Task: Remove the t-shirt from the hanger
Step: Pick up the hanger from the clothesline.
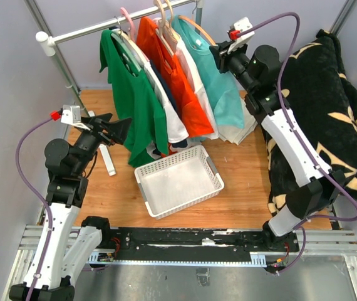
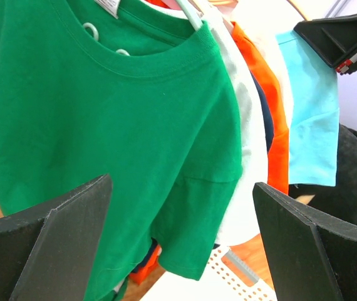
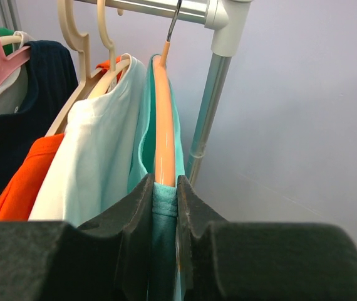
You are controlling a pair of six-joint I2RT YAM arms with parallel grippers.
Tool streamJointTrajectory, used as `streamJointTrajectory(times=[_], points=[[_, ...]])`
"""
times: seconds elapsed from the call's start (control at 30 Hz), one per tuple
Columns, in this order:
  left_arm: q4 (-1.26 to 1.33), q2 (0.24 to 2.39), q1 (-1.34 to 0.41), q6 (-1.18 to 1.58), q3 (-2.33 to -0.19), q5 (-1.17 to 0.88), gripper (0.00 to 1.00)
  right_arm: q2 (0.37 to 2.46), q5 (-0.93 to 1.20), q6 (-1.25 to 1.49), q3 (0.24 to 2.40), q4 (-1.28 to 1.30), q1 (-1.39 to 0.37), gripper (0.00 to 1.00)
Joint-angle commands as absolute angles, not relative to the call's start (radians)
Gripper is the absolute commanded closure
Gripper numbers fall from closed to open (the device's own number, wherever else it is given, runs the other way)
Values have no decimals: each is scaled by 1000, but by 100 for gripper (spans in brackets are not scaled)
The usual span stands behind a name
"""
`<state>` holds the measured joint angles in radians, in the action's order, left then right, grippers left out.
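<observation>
The teal t-shirt (image 1: 222, 88) hangs at the right end of the rail (image 1: 103, 26), on a peach hanger (image 3: 163, 119) whose metal hook sits over the bar just beside the upright post (it is the last garment in the row). The right gripper (image 3: 164, 188) is pinched closed at the shirt's shoulder, its two dark fingers pressed together with teal cloth and the lower end of the hanger's arm squeezed between them. The shirt is fully on its hanger, its body falling straight down toward the wooden table (image 1: 247, 182). Next to it along the rail come a white shirt (image 3: 97, 157), an orange t-shirt (image 1: 177, 81), a navy garment (image 3: 15, 113), more white cloth, and at the far left a green t-shirt (image 2: 103, 113) on a pale hanger. The left gripper (image 2: 181, 183) is spread wide with nothing between its fingers, held in the air and facing the green t-shirt's front and sleeve; from above its tips look close to that shirt's side edge, though contact cannot be judged. A white slotted basket (image 1: 213, 182) rests on the table below the hanging clothes, between the two arms. A black blanket with tan leaf shapes (image 1: 335, 94) is draped along the right side, behind the right arm.
</observation>
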<state>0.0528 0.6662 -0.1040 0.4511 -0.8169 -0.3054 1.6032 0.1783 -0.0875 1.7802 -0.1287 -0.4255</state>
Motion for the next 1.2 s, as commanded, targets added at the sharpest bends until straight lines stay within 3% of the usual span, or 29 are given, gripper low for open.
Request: streamJointTrajectory(times=[0.0, 0.47, 1.17], points=[[98, 672, -97, 460, -843, -330, 0, 1526, 156, -126, 1763, -220, -434, 100], [85, 684, -97, 452, -879, -332, 0, 1378, 61, -178, 1581, -257, -434, 99], [113, 757, -97, 456, -1028, -482, 0, 998, -99, -284, 1522, -171, -435, 100]])
